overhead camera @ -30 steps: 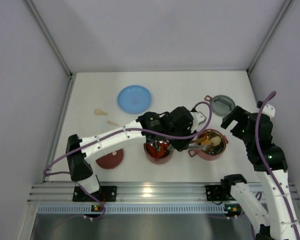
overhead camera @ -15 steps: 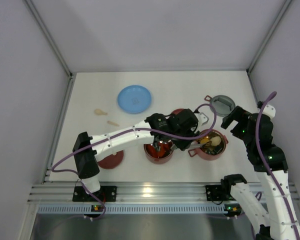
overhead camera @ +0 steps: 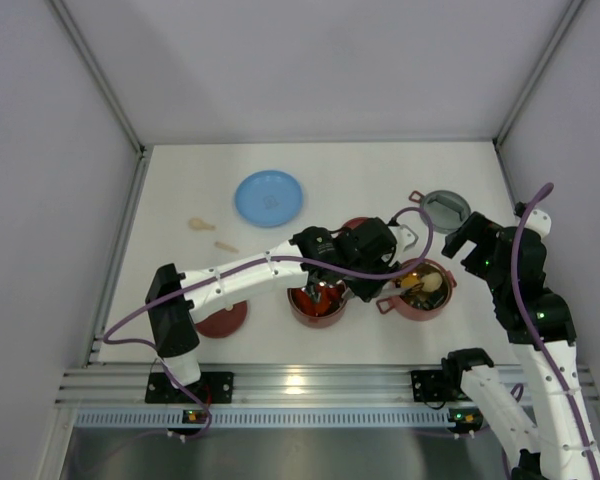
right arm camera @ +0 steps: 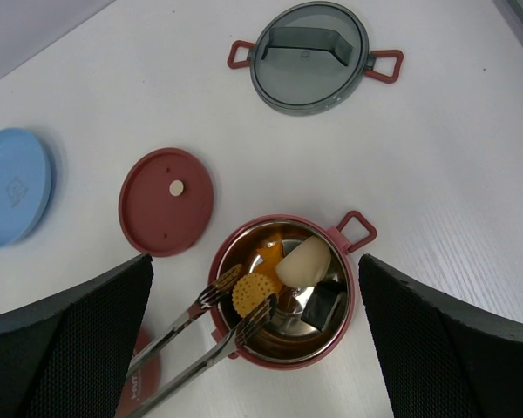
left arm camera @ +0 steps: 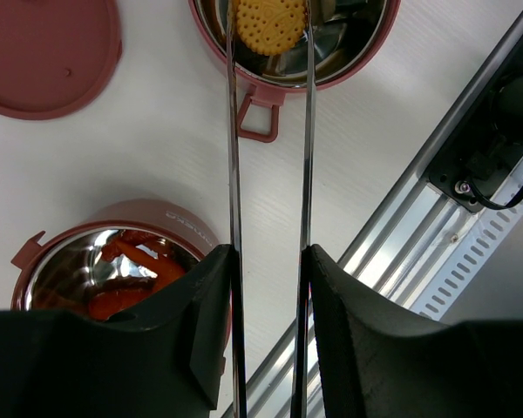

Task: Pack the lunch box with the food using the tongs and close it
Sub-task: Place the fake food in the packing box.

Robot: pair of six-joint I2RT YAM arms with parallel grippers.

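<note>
1. Your left gripper [left arm camera: 268, 279]: jaws clamped on the tongs [left arm camera: 234, 157].
2. The tong tips sit either side of the round biscuit [left arm camera: 268, 24], inside the right bowl [right arm camera: 352, 300], next to a pale piece [right arm camera: 307, 261] and a black piece [right arm camera: 324, 305].
3. The left bowl [left arm camera: 157, 213] sits at 9 o'clock of the right one on the counter [overhead camera: 380, 180] and holds red and orange pieces [left arm camera: 131, 270].
4. Your right gripper [right arm camera: 255, 331]: jaws wide apart, empty, above the right bowl.
5. The grey lid [overhead camera: 445, 210] lies at 1 o'clock of the right bowl. Both bowls are uncovered.
</note>
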